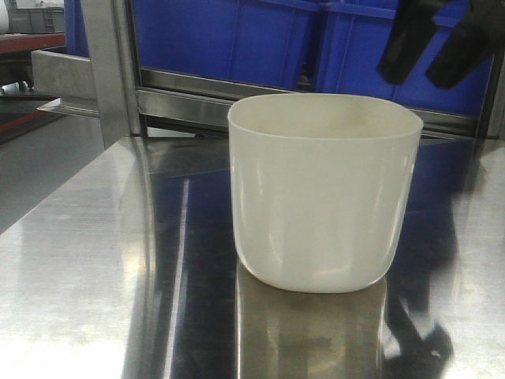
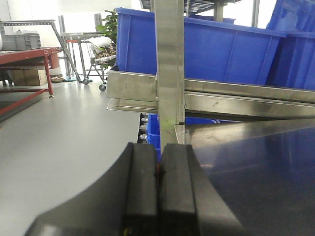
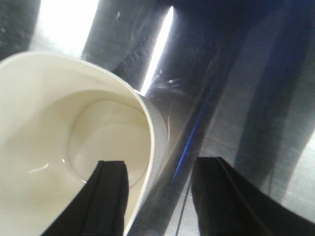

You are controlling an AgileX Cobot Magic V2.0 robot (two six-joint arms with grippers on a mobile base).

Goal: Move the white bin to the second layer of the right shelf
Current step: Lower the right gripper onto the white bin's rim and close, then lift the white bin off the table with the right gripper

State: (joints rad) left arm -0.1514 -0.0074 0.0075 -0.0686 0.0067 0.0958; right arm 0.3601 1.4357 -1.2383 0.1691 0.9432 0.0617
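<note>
**Right pincer spread open over the rim of the white bin on the steel table**

The right pincer is released, its two dark fingers well apart. In the right wrist view one finger hangs over the mouth of the white bin, and the other sits outside it over the table, so the bin's near wall lies between them. I cannot tell whether either finger touches the plastic. In the front view the same pincer shows at the top right, above and behind the bin's far right corner.

The bin stands upright and empty on the shiny table, a little right of centre. Behind it is a steel rack holding blue crates. No roller level is visible in these views.

The left pincer is clenched on nothing. It points at the rack's upright post from near the table's left edge, well apart from the bin.

Risks, as I judge them:
- The wall is glossy and tapers downward, so a pinch on one side could slip once the bin is lifted.
- Held by one wall only, the bin may tilt or swing.
- If a finger lands on the rim instead of straddling it, the bin could skid across the slick table or tip.
- The rack's frame and the crates stand close behind, so a lift could knock the bin against them.
</note>
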